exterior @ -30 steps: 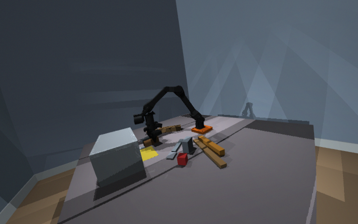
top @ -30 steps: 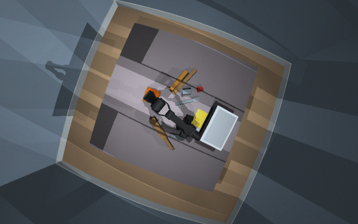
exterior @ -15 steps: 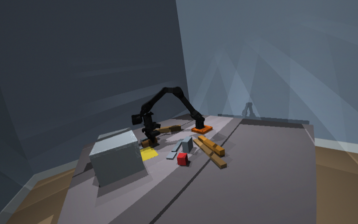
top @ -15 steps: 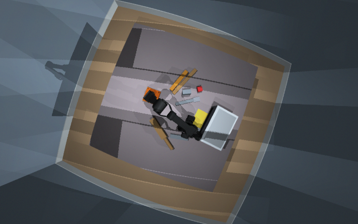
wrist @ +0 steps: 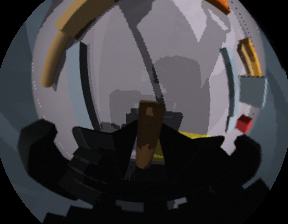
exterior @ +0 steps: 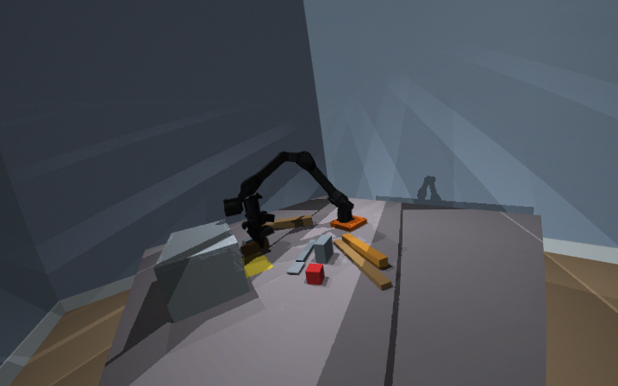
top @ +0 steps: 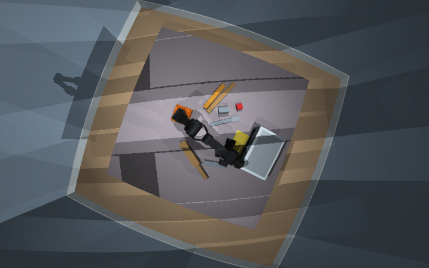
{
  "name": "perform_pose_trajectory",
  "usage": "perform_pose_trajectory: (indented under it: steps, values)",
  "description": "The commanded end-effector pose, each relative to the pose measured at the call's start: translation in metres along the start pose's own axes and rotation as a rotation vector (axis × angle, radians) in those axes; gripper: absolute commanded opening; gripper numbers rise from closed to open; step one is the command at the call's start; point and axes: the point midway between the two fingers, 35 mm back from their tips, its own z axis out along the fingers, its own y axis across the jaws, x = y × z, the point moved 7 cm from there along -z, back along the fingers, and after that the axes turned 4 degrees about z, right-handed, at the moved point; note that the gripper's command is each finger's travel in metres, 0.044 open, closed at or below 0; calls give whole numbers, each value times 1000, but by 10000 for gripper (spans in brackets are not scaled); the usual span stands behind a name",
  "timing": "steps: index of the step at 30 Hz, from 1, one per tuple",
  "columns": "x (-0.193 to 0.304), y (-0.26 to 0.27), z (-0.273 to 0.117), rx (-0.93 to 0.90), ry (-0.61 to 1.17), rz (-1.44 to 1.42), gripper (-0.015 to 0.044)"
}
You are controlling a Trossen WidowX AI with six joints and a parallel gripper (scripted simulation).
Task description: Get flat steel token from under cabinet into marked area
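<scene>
The pale grey cabinet stands at the table's far end from the arm base. The yellow marked area lies in front of it, partly covered by the arm in the top view. My gripper points down beside the yellow area, close to the cabinet front. It is shut on a brown wooden stick, which sticks out toward the cabinet in the exterior view. I cannot tell whether the stick touches the table. The steel token is not visible; the vent slots cannot be made out.
A stepped wooden piece and a grey bar lie on one side. On the other lie a flat grey bar, a grey block, a red cube and two long wooden bars.
</scene>
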Motion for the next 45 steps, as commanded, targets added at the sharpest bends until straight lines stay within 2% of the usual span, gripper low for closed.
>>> perform_pose_trajectory:
  steps: [1,45]
  values:
    - [3,-2,0,-2,2,3,0]
    - [1,-37,3,1,2,3,0]
